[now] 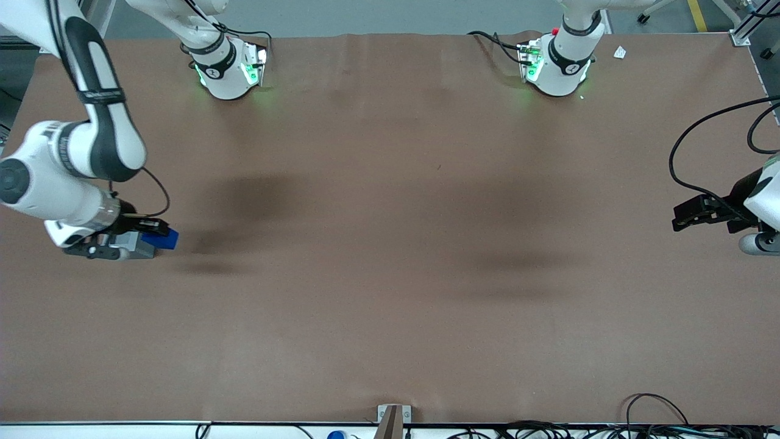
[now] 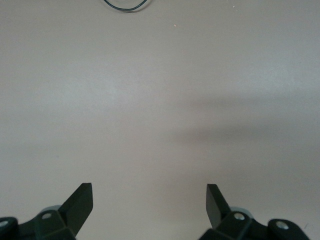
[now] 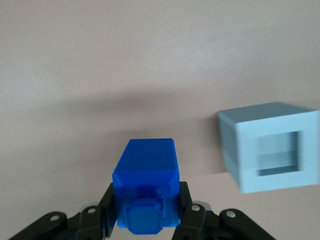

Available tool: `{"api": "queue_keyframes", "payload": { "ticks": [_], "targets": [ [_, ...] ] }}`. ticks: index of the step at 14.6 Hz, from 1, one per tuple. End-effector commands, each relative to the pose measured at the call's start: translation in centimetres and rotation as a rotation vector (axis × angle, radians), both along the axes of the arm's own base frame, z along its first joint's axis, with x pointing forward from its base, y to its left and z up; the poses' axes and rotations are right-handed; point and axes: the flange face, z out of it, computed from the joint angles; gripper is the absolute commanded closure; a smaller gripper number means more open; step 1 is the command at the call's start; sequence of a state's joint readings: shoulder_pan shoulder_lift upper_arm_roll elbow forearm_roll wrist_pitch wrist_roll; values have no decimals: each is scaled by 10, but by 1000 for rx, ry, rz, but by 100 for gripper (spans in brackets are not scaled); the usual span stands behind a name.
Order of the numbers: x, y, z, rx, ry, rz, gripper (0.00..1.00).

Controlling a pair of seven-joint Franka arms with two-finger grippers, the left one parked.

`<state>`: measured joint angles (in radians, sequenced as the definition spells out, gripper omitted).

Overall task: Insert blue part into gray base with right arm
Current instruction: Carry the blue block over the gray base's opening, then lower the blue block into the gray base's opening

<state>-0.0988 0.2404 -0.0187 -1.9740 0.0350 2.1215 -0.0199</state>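
The right arm's gripper (image 3: 146, 212) holds the blue part (image 3: 147, 184) clamped between its fingers (image 3: 111, 210) above the brown surface (image 1: 390, 274), the gray base (image 3: 270, 147) in the air alongside at about two o'clock.

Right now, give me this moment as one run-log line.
stage: part held, not inserted | gripper: shut on blue part, above table | gray base: beside part, socket empty, apart
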Motion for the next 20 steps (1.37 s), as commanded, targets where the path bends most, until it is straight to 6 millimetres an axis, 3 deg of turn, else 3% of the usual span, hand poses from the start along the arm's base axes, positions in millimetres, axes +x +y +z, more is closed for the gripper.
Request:
{"api": "queue_keyframes", "payload": {
  "ticks": [1, 5, 9, 17, 20],
  "targets": [
    [7, -29, 14, 4, -1, 68, 88],
    [6, -82, 3, 18, -2, 140, 90],
    [1, -107, -15, 9, 15, 159, 90],
    [-9, -140, -28, -11, 45, 166, 89],
    [-10, -140, -32, -6, 54, 165, 89]
  ]
}}
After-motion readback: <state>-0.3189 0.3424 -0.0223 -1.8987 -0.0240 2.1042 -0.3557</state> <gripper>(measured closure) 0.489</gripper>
